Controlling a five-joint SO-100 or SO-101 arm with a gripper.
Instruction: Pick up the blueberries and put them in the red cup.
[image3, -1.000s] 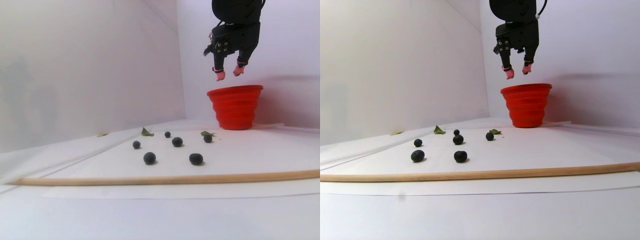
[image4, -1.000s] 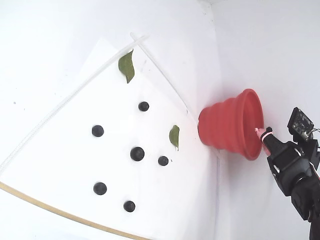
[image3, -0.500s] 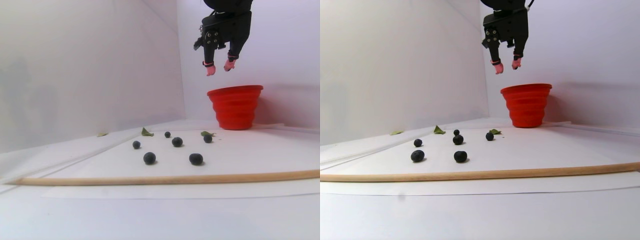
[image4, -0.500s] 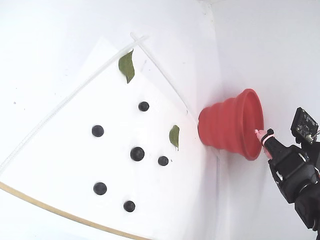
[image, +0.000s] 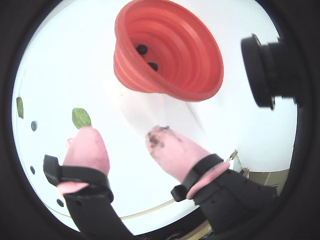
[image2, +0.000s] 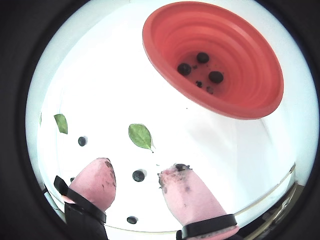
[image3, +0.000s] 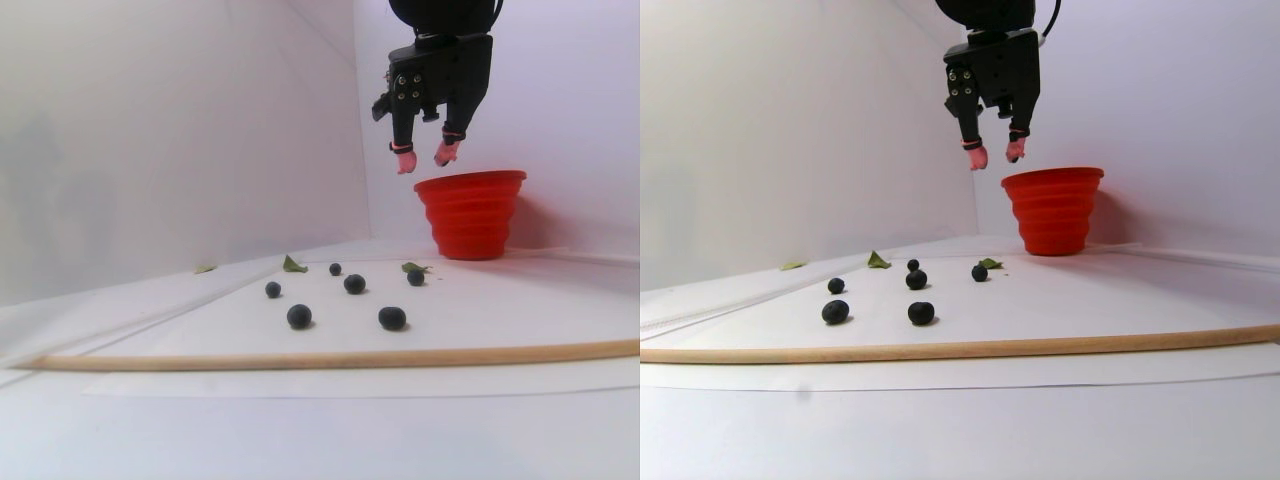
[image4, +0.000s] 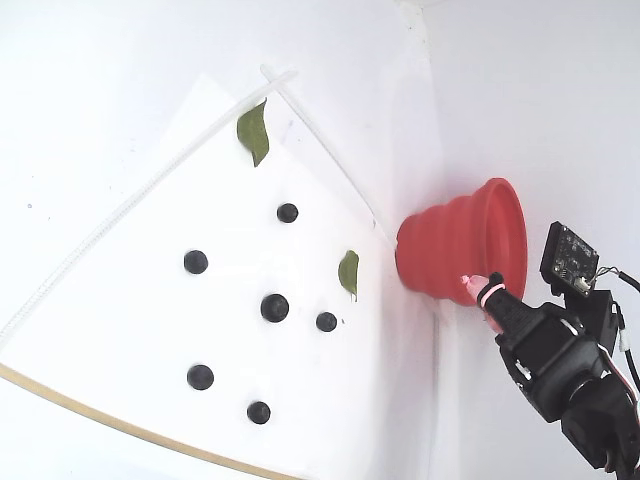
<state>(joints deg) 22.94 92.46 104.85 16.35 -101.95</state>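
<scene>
A bright red cup (image3: 470, 213) with stepped, ribbed sides and a wide thick rim stands at the back of a white table, close to the white rear wall. In a wrist view looking down into it, three small, near-black round blueberries (image2: 202, 68) lie at its bottom, with a few dark specks beside them.

The black robot gripper (image3: 427, 155), whose two fingertips wear pink rubber caps, hangs in the air above and just to the left of the cup's rim in the stereo pair view. A second ago it hovered right over the cup's mouth; it has since swung leftward, off the cup and toward the open table. Its jaws stand moderately apart with nothing between them. Dark smudges mark the pink caps (image2: 187, 192).

Six more blueberries (image4: 275, 307) remain loose on the white sheet in front of the cup, well apart from it and from one another. One flat green leaf (image4: 348, 272) lies near the cup's base, and another further off.

Judging from this, a berry has probably just been dropped in, and the arm is heading back for the next one. The task looks roughly a third done.
</scene>
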